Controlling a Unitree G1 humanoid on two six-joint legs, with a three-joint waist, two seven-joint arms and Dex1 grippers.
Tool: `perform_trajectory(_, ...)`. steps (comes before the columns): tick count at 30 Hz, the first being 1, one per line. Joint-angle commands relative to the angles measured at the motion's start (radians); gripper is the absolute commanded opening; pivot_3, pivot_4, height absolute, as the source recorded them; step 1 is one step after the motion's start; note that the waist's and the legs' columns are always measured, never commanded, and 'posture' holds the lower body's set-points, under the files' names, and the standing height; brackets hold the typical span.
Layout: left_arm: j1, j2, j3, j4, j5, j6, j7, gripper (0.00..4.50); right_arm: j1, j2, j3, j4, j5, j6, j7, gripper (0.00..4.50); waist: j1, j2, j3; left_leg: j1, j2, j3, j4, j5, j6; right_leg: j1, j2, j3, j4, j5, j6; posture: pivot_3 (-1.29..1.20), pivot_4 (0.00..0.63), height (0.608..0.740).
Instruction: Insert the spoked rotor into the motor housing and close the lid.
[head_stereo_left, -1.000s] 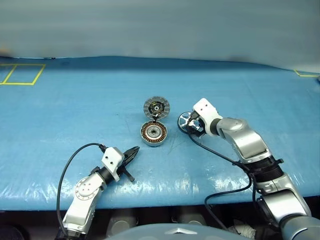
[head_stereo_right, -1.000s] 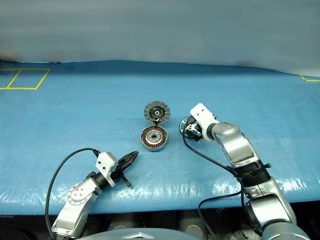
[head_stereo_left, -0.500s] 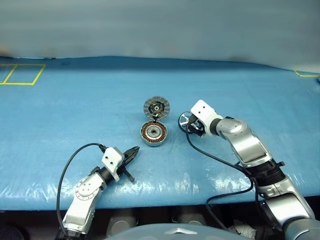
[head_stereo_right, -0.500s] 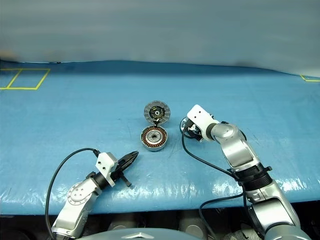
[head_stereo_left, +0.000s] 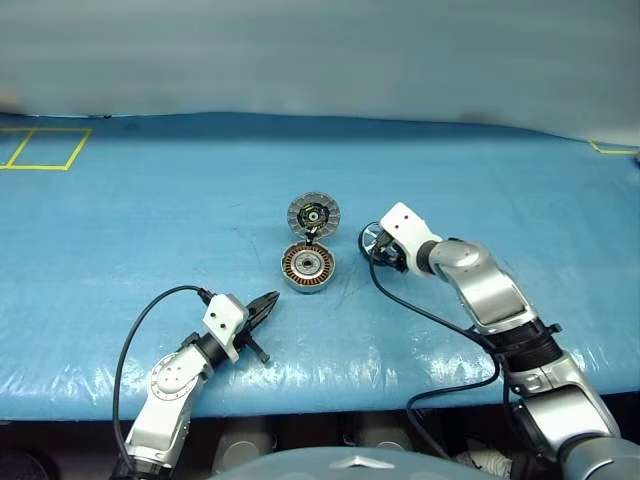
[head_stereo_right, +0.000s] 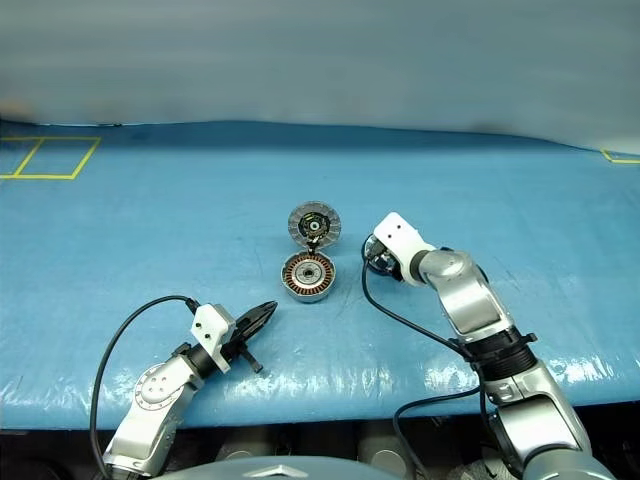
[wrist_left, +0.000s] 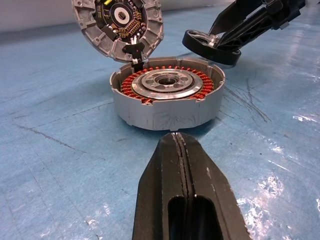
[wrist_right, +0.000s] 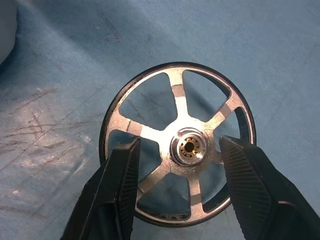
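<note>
Spoked rotor (wrist_right: 177, 145): dark ring, shiny silver spokes, brass-centred hub; tilted, one edge raised off the blue surface, right of the housing.
Motor housing (wrist_left: 166, 98): round silver cup, copper-red windings ringing a silver centre; upright, open.
Lid (wrist_left: 118, 24): ribbed grey disc, dark centre showing circuitry; standing open at the housing's far rim.

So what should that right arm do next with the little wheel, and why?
Probably lift the wheel a little and carry it over the motor cup. The right gripper already has a finger on each side of its hub, in the left wrist view it looks tilted up off the blue table, and the cup beside it is open, its lid standing up behind.
</note>
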Motion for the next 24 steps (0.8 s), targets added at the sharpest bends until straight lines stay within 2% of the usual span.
perform_trajectory(1, -0.004, -0.003, -0.005, -0.030, 0.003, -0.021, 0.002, 0.00, -0.016, -0.005, -0.020, 0.012, 0.016, 0.030, 0.024, 2.60, 0.000, 0.000, 0.000, 0.000, 0.000, 0.000, 0.000, 0.000, 0.000, 0.000, 0.000, 0.000, 0.000, 0.000, 0.000, 0.00, 0.150, 0.740)
perform_trajectory(3, -0.003, -0.003, -0.004, -0.032, 0.003, -0.021, 0.002, 0.00, -0.017, -0.006, -0.015, 0.014, 0.018, 0.035, 0.034, 2.60, 0.000, 0.000, 0.000, 0.000, 0.000, 0.000, 0.000, 0.000, 0.000, 0.000, 0.000, 0.000, 0.000, 0.000, 0.000, 0.00, 0.150, 0.740)
perform_trajectory(7, 0.002, -0.005, -0.004, -0.036, 0.003, -0.020, 0.006, 0.00, -0.017, -0.012, 0.004, 0.014, 0.014, 0.045, 0.050, 1.75, 0.000, 0.000, 0.000, 0.001, 0.000, 0.000, 0.000, 0.000, 0.000, 0.001, 0.000, 0.000, 0.000, 0.000, 0.000, 0.00, 0.150, 0.740)
perform_trajectory(12, 0.009, -0.007, -0.004, -0.041, 0.002, -0.018, 0.010, 0.00, 0.003, -0.022, 0.018, -0.018, 0.011, 0.062, 0.064, 1.38, -0.002, -0.001, -0.001, 0.003, 0.001, 0.000, 0.000, 0.000, 0.000, 0.003, 0.000, 0.000, 0.000, 0.000, 0.000, 0.00, 0.150, 0.740)
perform_trajectory(24, 0.011, -0.012, -0.004, -0.031, 0.001, -0.027, 0.013, 0.00, 0.075, -0.060, 0.028, -0.172, -0.022, 0.084, 0.056, 1.35, 0.001, -0.001, -0.001, 0.003, 0.001, 0.000, 0.000, -0.001, 0.001, -0.001, -0.001, -0.001, -0.001, 0.000, -0.001, 0.00, 0.150, 0.740)
